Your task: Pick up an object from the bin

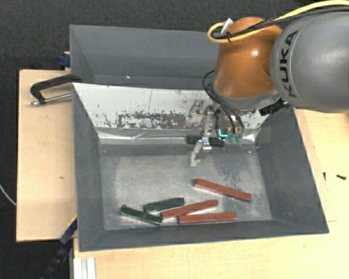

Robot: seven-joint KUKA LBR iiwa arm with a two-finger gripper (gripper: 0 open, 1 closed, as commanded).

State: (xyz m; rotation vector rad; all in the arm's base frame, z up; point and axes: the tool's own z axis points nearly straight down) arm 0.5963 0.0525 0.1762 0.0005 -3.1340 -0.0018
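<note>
as the orange cover hides its wrist, the tool hangs.

grey bin | red-brown sticks | dark green sticks | orange wrist cover

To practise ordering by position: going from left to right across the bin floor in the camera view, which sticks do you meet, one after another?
lower dark green stick → upper dark green stick → slanted red-brown stick → lowest red-brown stick → upper right red-brown stick
</note>
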